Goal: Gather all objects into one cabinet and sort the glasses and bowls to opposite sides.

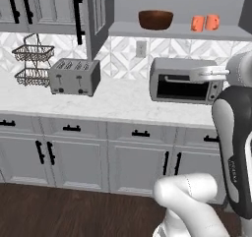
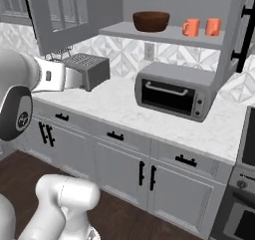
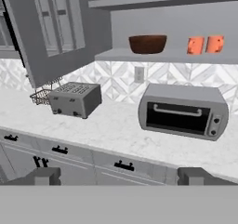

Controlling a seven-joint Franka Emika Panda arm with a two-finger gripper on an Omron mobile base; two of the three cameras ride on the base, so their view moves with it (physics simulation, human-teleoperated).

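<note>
The grey wall cabinet (image 1: 129,30) stands with its doors swung open. On its shelf (image 3: 116,56) sits the dark brown bowl (image 1: 155,19) (image 2: 151,21) (image 3: 147,43) at the left. Two orange mugs (image 1: 198,23) (image 1: 212,21) stand side by side at the right, apart from the bowl, also in the right base view (image 2: 191,27) (image 2: 212,27) and the hand view (image 3: 195,45) (image 3: 214,43). My gripper (image 3: 120,176) is open and holds nothing. It hangs well back from the shelf and below it, out over the counter's front.
A silver toaster oven (image 1: 184,81) stands on the white counter (image 1: 118,101) under the mugs. A toaster (image 1: 75,76) and a wire basket (image 1: 33,59) are to the left. The open left door (image 2: 55,15) juts out over the toaster. A stove (image 2: 246,184) is at the far right.
</note>
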